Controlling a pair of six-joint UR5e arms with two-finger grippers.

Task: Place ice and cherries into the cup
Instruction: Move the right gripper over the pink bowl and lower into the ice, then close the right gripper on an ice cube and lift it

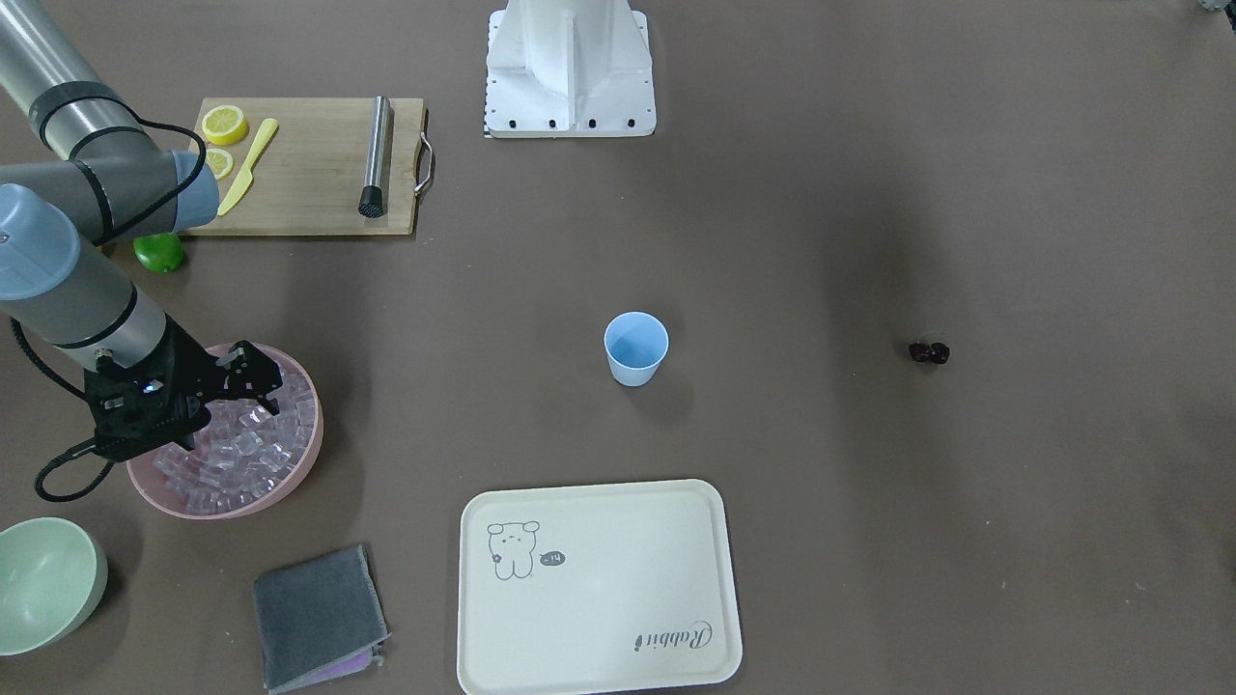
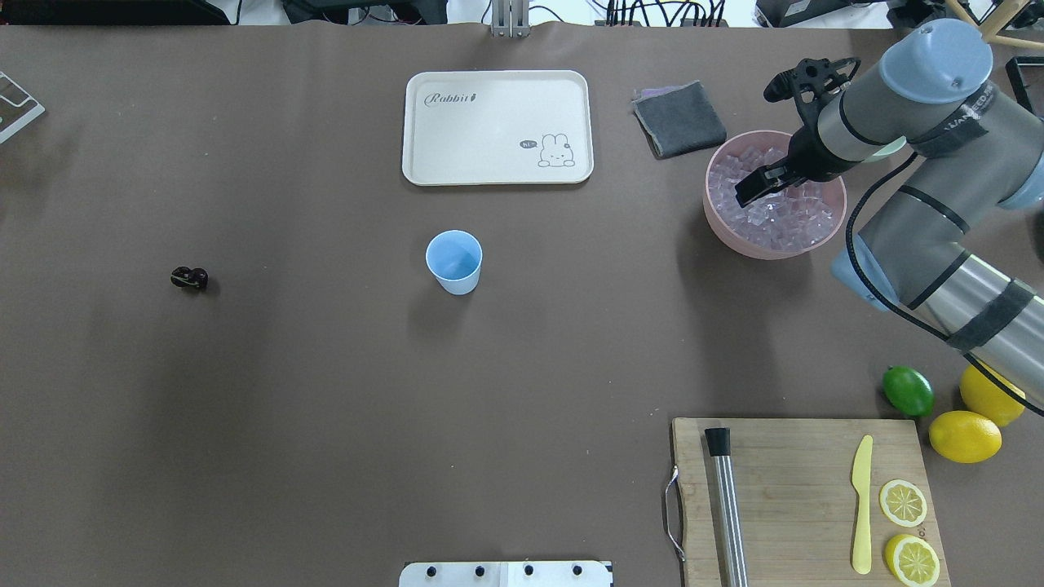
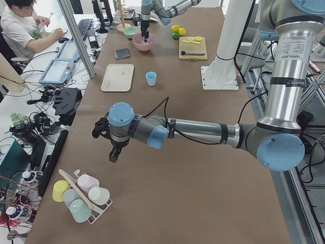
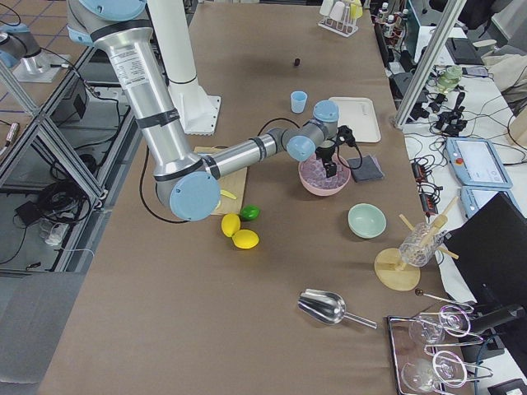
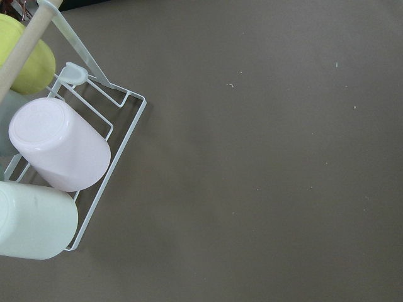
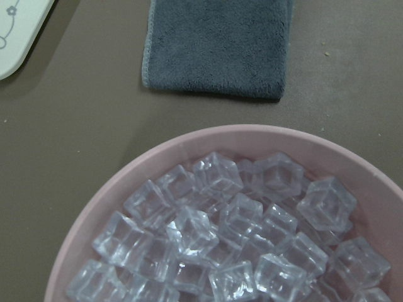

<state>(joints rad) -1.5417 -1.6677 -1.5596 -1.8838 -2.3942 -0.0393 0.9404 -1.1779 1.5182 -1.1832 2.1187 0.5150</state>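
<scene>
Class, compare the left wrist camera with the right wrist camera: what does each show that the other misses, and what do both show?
Left wrist only: a white wire rack holding pastel cups. Right wrist only: the ice in the pink bowl, a grey cloth, a tray corner. Both: the brown table.

Tally by kind
One light-blue plastic cup (image 2: 453,261), one dark cherry pair (image 2: 189,278), many clear ice cubes (image 2: 783,216), two yellow lemons (image 2: 964,436), two cut lemon pieces (image 2: 903,502).

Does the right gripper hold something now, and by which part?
Nothing is visibly held: the right gripper hangs over the ice in the pink bowl; its jaws are wide open.
</scene>
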